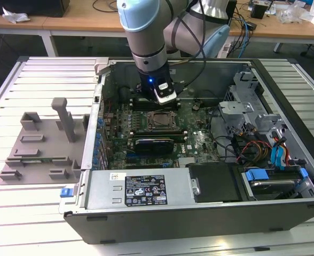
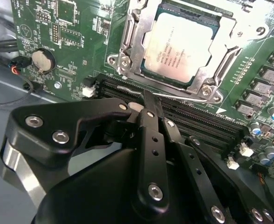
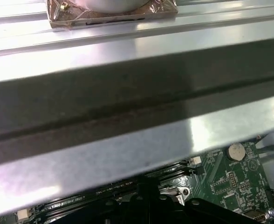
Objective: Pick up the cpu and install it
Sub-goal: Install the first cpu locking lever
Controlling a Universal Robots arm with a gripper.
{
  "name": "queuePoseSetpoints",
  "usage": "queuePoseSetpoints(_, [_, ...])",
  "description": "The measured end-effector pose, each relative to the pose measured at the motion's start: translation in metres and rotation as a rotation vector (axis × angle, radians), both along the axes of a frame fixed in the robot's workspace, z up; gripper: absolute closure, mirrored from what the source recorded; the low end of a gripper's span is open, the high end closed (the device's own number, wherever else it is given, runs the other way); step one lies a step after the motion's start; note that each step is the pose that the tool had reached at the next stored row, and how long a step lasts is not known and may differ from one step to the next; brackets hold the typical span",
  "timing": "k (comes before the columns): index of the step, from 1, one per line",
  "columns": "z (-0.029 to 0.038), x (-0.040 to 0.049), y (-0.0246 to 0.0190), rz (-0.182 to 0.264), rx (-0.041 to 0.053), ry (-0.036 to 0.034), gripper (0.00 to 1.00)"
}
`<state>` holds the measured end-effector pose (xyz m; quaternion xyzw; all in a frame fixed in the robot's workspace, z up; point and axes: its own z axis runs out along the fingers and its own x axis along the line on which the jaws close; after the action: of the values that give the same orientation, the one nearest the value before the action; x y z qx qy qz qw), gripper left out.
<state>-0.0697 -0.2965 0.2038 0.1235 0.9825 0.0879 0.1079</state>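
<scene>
The cpu (image 2: 181, 46), a square chip with a silvery-beige top plate, lies flat inside the socket frame (image 2: 127, 51) on the green motherboard (image 2: 76, 42). In the exterior view the socket (image 1: 161, 121) sits in the middle of the open computer case, and my gripper (image 1: 165, 97) hangs just behind it. My gripper (image 2: 150, 99) has its black fingers drawn together, shut, with nothing of the cpu between them. Its tip rests at the thin metal lever (image 2: 183, 97) along the socket's edge, beside the memory slots (image 2: 193, 116).
A grey plastic fixture (image 1: 39, 144) with upright blocks lies on the slatted table at the exterior view's left. Inside the case are a power supply (image 1: 146, 189), a drive cage (image 1: 242, 101) and loose cables (image 1: 253, 146). The case's metal wall (image 3: 137, 98) stands close to the wrist, above a coin battery (image 3: 236, 150).
</scene>
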Motion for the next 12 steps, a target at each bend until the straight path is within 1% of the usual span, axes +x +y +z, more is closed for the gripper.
queuePoseSetpoints(4, [-0.0046,-0.0001,0.0,0.0,-0.0038,0.0,0.89])
queuePoseSetpoints(8, [-0.0048,-0.0001,0.0,0.0,-0.0044,0.0,0.89])
queuePoseSetpoints(11, [-0.0054,-0.0001,-0.0023,0.0,-0.0095,-0.0002,0.89])
queuePoseSetpoints(12, [-0.0058,-0.0002,-0.0024,0.0,-0.0102,-0.0006,0.89])
